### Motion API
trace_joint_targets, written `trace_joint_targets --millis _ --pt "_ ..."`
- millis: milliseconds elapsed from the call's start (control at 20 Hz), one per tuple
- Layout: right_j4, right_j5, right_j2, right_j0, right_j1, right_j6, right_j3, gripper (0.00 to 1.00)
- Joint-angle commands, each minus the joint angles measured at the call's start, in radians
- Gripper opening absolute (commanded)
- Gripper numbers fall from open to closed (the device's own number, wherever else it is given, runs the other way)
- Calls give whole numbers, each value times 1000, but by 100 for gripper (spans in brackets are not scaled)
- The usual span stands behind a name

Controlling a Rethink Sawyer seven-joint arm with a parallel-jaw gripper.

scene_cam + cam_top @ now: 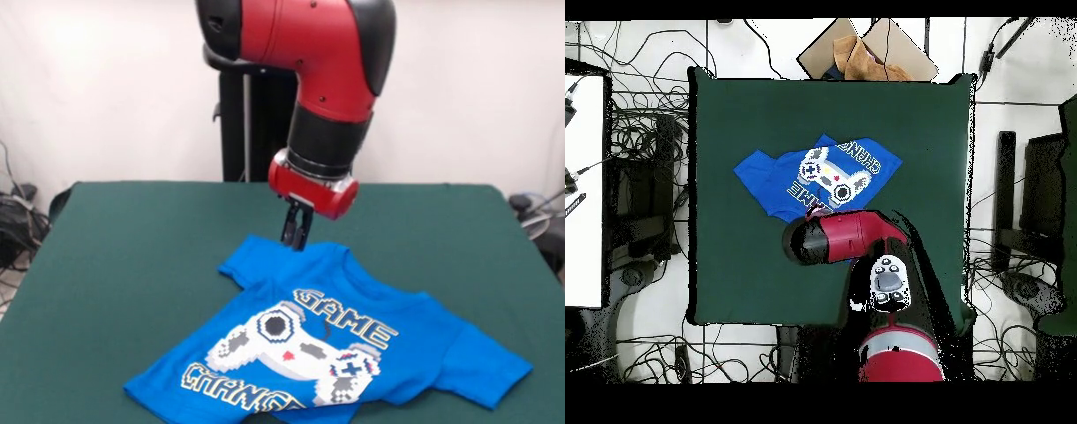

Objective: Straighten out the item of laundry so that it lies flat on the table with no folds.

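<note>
the small bright blue short-sleeved t-shirt with a white pixel game-controller print (335,349) lies on the large rectangular tabletop covered in dark green felt-like cloth (132,256), print side up. in the front view it sits toward the near edge, a little right of the middle, set at a slant: one sleeve points to the far left, the other to the near right. the red and black arm's gripper (296,231) hangs over the shirt's far edge, a little above the cloth. in the overhead view the shirt (815,178) lies in the table's (725,260) upper half, with the arm (840,238) just below it, covering its lower edge.
</note>
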Motion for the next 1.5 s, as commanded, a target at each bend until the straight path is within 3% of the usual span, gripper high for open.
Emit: trace_joint_targets --millis 50,300,550,700,1000,1250,1500 --pt "-33 -105 10 -25 11 47 112 0" --pt "-57 -92 60 -112 7 -47 149 0" --pt "-100 -174 -77 0 54 60 118 0" --pt "-112 -205 -102 10 74 72 110 0" --pt "-102 -287 -86 -1 121 85 107 0" --pt "-74 -287 -50 -11 118 72 110 0" --pt "-66 -308 -75 9 134 79 84 0"
